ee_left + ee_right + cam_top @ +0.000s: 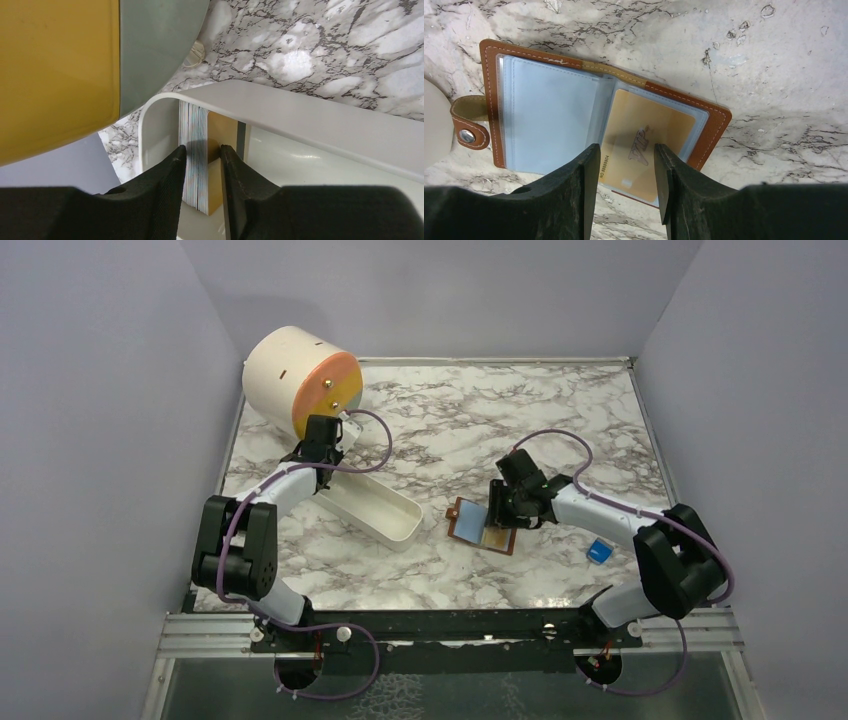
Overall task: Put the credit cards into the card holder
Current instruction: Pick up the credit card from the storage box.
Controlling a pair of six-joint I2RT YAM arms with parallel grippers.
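Here the left claw (202, 150), about a quarter open, straddles the upright credit cards (194, 125).

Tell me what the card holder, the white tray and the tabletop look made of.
Card holder: brown leather or imitation, matte, with pale edge stitching; inner pockets clear, glossy plastic film. White tray: smooth moulded plastic, slight sheen, rounded rim. Tabletop: marble-patterned, grey veins on white; stone or printed laminate, can't tell.
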